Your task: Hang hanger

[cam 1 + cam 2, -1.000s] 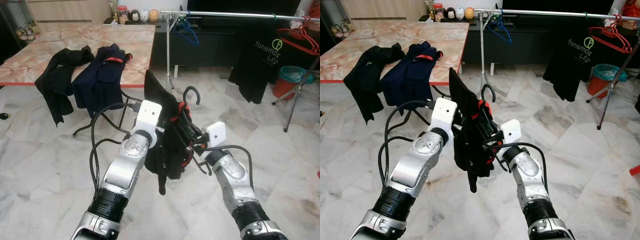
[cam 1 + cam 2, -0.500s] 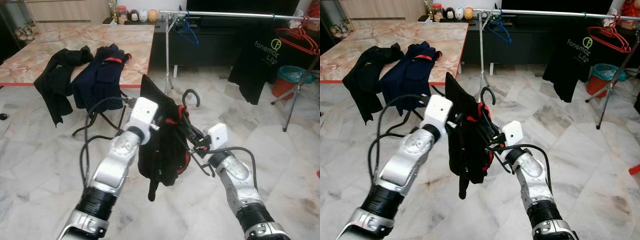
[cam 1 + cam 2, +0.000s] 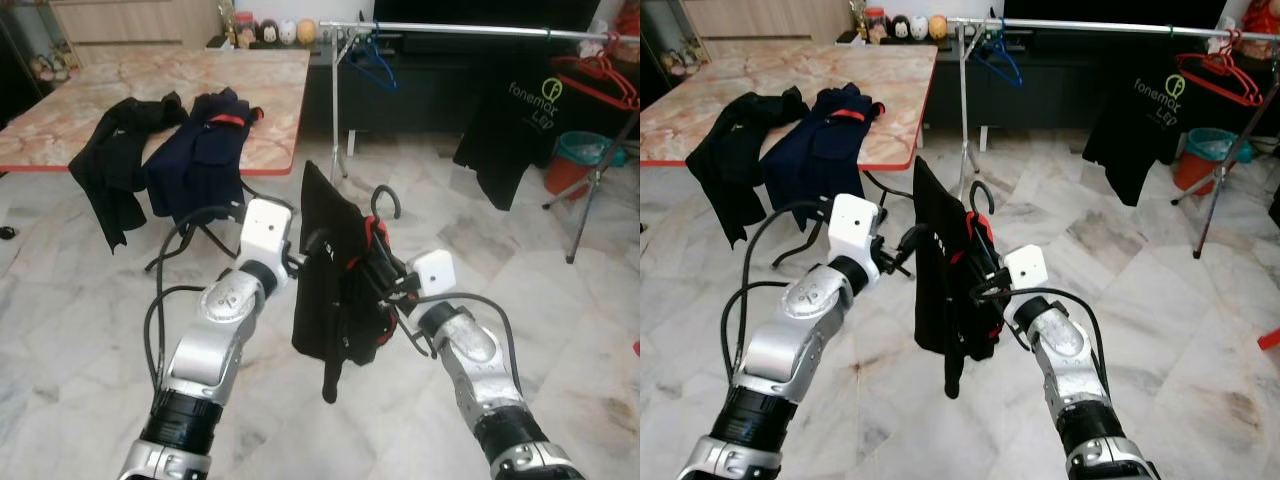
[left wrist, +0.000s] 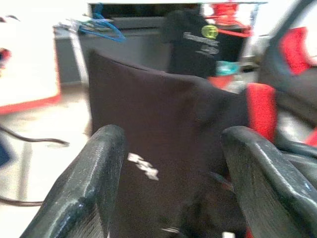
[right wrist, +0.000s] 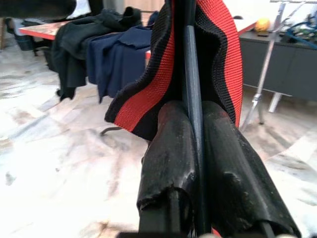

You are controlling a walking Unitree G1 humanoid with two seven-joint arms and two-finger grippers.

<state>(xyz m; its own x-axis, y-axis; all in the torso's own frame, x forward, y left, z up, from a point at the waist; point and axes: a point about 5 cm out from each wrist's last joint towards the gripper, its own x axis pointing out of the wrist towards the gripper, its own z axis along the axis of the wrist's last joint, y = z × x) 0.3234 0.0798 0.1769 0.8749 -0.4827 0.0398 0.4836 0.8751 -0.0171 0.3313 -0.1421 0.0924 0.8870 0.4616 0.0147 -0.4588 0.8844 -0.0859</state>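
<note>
A black hanger, its hook (image 3: 386,196) pointing up, carries a black garment (image 3: 327,295) with red collar trim. My right gripper (image 3: 378,277) is shut on the hanger's neck (image 5: 190,59) just under the hook and holds it upright at chest height over the floor. My left gripper (image 3: 305,250) stands open just left of the garment, its fingers (image 4: 99,183) spread, the cloth (image 4: 168,119) in front of them and not pinched. The clothes rail (image 3: 450,30) runs across the back right, well beyond the hanger.
On the rail hang a blue hanger (image 3: 372,62), a black T-shirt (image 3: 515,115) and red hangers (image 3: 600,72). A marble table (image 3: 150,85) at back left holds a black garment (image 3: 125,150) and a navy one (image 3: 205,150). A red bin with a teal liner (image 3: 588,150) stands at far right.
My left gripper has drawn back to the left and now stands open. The garment hangs straighter from the hanger in my right gripper.
</note>
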